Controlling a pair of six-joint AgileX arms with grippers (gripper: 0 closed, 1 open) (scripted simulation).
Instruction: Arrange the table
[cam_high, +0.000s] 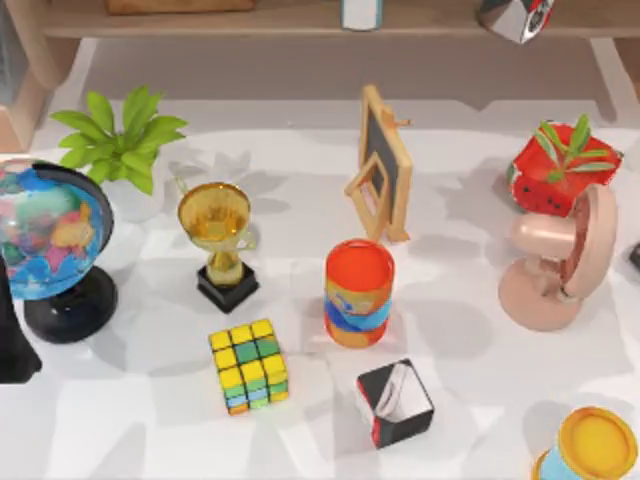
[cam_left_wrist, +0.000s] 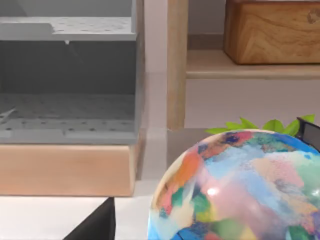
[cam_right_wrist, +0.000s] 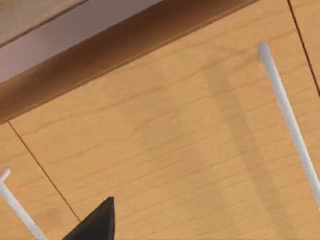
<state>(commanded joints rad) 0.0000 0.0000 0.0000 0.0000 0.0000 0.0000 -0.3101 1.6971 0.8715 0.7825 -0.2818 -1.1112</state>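
- While the matte white table (cam_high: 470, 390) spreads flat beneath the ornaments, a glossy painted globe (cam_high: 45, 235) on a black round base is seen at its left edge.
- A ridged orange can (cam_high: 359, 292) stands at centre, a gold trophy (cam_high: 216, 240) to its left.
- A chequered cube (cam_high: 249, 366) lies nearer.
- The left gripper (cam_left_wrist: 95, 227) is glimpsed as one dark finger beside the globe; its opening cannot be told.
- The right gripper (cam_right_wrist: 95, 222), over grained wood, cannot be judged either.

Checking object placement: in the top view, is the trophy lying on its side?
No, the gold trophy stands upright on its black base on the table.
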